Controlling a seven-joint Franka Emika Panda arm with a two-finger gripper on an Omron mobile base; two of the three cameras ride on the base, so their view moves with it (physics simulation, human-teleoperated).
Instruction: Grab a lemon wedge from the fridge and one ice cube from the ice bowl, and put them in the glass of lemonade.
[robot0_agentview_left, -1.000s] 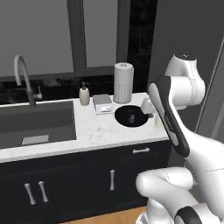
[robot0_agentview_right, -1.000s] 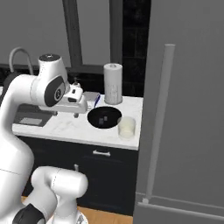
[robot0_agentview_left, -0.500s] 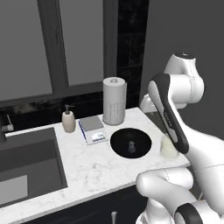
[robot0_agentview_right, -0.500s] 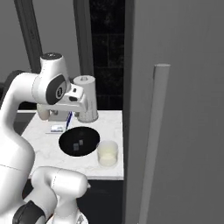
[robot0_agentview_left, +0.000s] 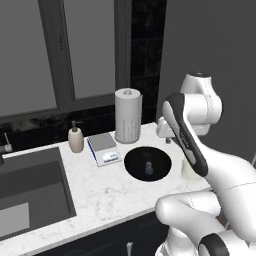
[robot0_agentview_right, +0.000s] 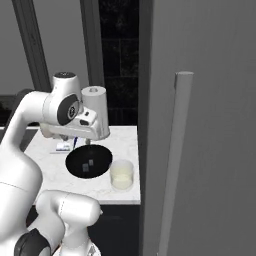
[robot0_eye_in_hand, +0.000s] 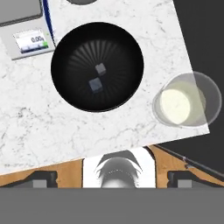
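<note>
The cameras have rolled closer: the ice bowl (robot0_agentview_left: 147, 163) now sits centre frame, the glass of lemonade (robot0_agentview_right: 121, 174) beside it. The gripper (robot0_eye_in_hand: 112, 177) (jaws spread wide, holding nothing) hangs above the counter (robot0_eye_in_hand: 65, 131), fridge (robot0_agentview_right: 210, 125) at right.

Surface finishes, counter area

Counter (robot0_eye_in_hand: 109, 127): white marble look, grey veins, smooth. Ice bowl (robot0_eye_in_hand: 70, 89): black, glossy, ribbed inside. Glass of lemonade (robot0_eye_in_hand: 205, 98): clear, see-through. Fridge (robot0_agentview_right: 210, 60): dark grey, matt, with a smooth grey handle (robot0_agentview_right: 172, 165). Floor (robot0_eye_in_hand: 65, 168): wood.

Black ice bowl (robot0_eye_in_hand: 97, 65), pale yellow glass of lemonade (robot0_eye_in_hand: 186, 104), white grey-veined marble counter (robot0_eye_in_hand: 65, 127).
</note>
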